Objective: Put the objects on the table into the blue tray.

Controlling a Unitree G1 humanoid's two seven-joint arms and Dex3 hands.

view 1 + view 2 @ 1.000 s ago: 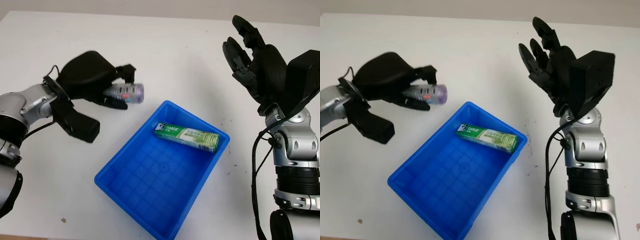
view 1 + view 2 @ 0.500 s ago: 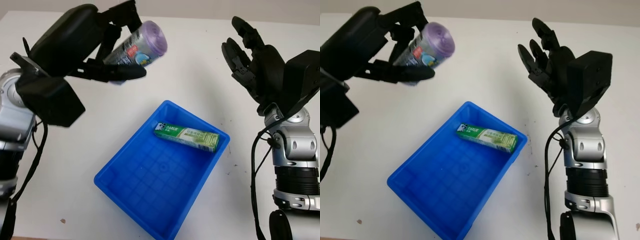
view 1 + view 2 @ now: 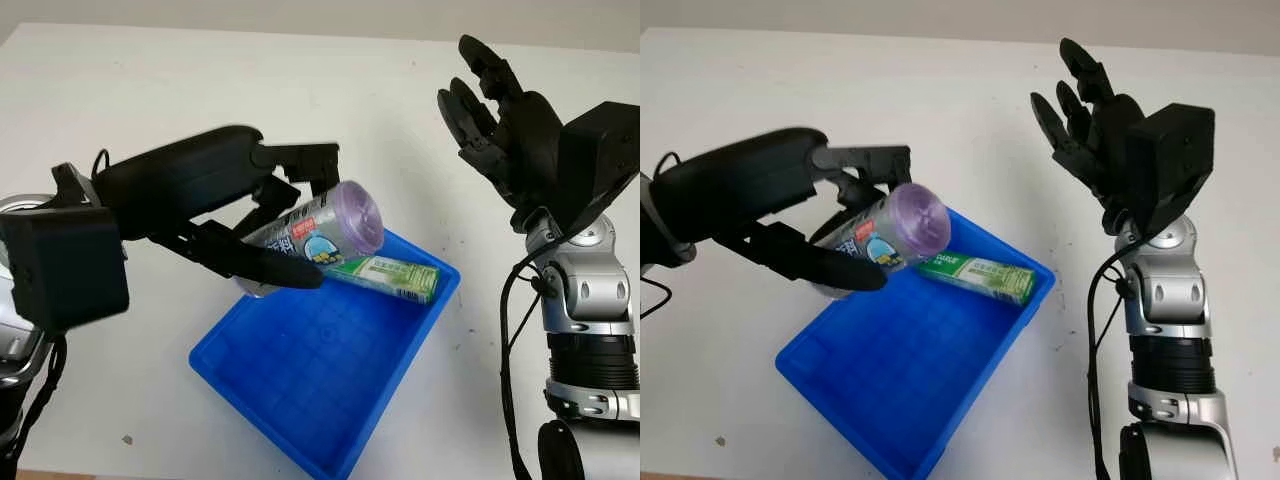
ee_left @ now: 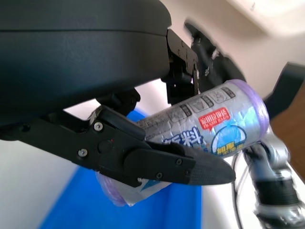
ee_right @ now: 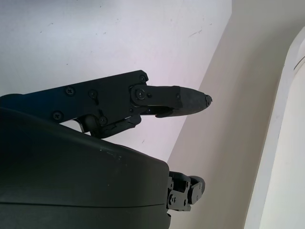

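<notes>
Item: purple-capped roll [image 3: 318,232] — clamped in my left hand [image 3: 262,215], held above the blue tray [image 3: 300,390] at its 10 o'clock corner (green box [image 3: 385,276] inside). Right hand [image 3: 500,125] — open, raised at 2 o'clock.

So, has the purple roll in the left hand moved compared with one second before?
Yes. The purple roll, held by the left hand, went from the air left of the blue tray to above its near-left rim.

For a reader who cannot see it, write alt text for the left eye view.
The left robot hand holds a purple-capped roll tilted above the blue tray on a white table. A green box lies in the tray's far end, and the right robot hand is raised, open, at the right.
</notes>
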